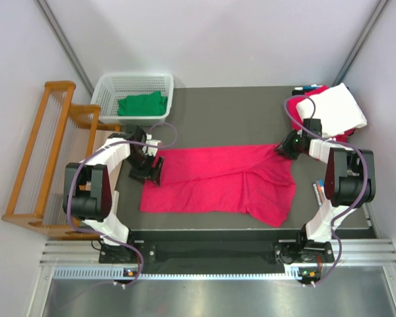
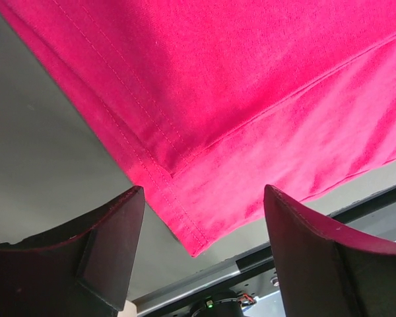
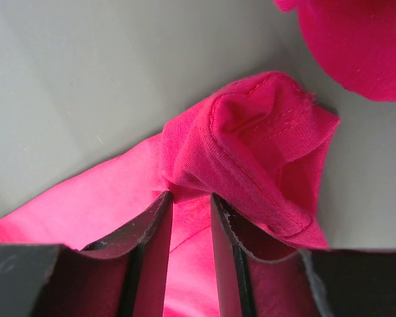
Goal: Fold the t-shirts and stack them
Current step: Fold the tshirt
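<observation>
Left gripper [image 2: 204, 191]: fingers [image 2: 112, 238] stand wide apart and grip nothing. The hemmed corner of the crimson-pink soft cloth t-shirt [image 1: 218, 181] lies flat on the table beneath the gap. Right gripper [image 3: 190, 198]: fingers [image 3: 155, 238] nearly together, not yet closed on a bunched fold at the shirt's far right corner, with cloth humped up at the tips. The shirt is spread across the middle of the dark grey table [image 1: 218, 112]; its left edge is straight and its right part is creased, trailing toward the near edge. A broad band of grey top shows between the shirt's far edge and the white plastic lattice basket [image 1: 112, 89], which holds the bright green t-shirt [image 1: 142, 104]. The white cloth t-shirt [image 1: 336, 109] sits at the far right corner. A wooden rack [image 1: 36, 158] stands left of the table, with pale walls around.
</observation>
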`<action>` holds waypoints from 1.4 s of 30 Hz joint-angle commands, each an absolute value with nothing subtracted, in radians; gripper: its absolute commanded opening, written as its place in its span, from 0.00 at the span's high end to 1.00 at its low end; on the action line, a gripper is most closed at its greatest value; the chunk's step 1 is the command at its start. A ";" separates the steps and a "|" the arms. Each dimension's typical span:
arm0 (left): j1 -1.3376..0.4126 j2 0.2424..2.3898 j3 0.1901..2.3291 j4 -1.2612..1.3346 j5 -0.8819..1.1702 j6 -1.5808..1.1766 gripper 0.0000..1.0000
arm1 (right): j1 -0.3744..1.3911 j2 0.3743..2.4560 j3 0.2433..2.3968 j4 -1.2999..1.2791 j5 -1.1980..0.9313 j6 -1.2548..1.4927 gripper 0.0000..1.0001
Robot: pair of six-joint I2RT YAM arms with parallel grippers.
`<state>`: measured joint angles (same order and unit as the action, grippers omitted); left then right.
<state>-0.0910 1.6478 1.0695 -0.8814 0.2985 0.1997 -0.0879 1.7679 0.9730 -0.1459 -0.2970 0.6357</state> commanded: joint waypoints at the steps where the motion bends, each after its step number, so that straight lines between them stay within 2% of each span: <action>1: -0.098 1.670 1.072 -0.844 0.310 0.184 0.27 | -0.086 1.764 0.953 -0.166 -0.287 0.623 0.70; 4: -0.101 1.687 1.094 -0.850 0.319 0.176 0.40 | -0.086 1.764 0.950 -0.164 -0.288 0.626 0.70; 10: -0.110 1.718 1.114 -0.845 0.318 0.169 0.42 | -0.086 1.764 0.951 -0.161 -0.290 0.624 0.71; 13: -0.113 1.718 1.114 -0.844 0.318 0.167 0.46 | -0.086 1.764 0.946 -0.160 -0.288 0.623 0.71; 19: -0.118 1.717 1.106 -0.841 0.310 0.169 0.70 | -0.086 1.773 0.940 -0.152 -0.291 0.624 0.71; 21: -0.120 1.717 1.109 -0.841 0.307 0.170 0.73 | -0.086 1.772 0.940 -0.153 -0.291 0.624 0.71; 34: -0.127 1.724 1.120 -0.848 0.267 0.198 0.78 | -0.086 1.769 0.946 -0.164 -0.291 0.620 0.71; 36: -0.127 1.729 1.123 -0.847 0.244 0.206 0.82 | -0.086 1.770 0.948 -0.166 -0.291 0.620 0.71; 38: -0.126 1.738 1.121 -0.844 0.229 0.207 1.00 | -0.086 1.769 0.950 -0.167 -0.291 0.620 0.71; 42: -0.126 1.740 1.114 -0.842 0.229 0.213 1.00 | -0.086 1.767 0.954 -0.172 -0.290 0.618 0.71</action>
<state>-0.1253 1.7329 1.0939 -0.8562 0.2409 0.1963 -0.0879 1.7679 0.9684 -0.1421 -0.2977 0.6357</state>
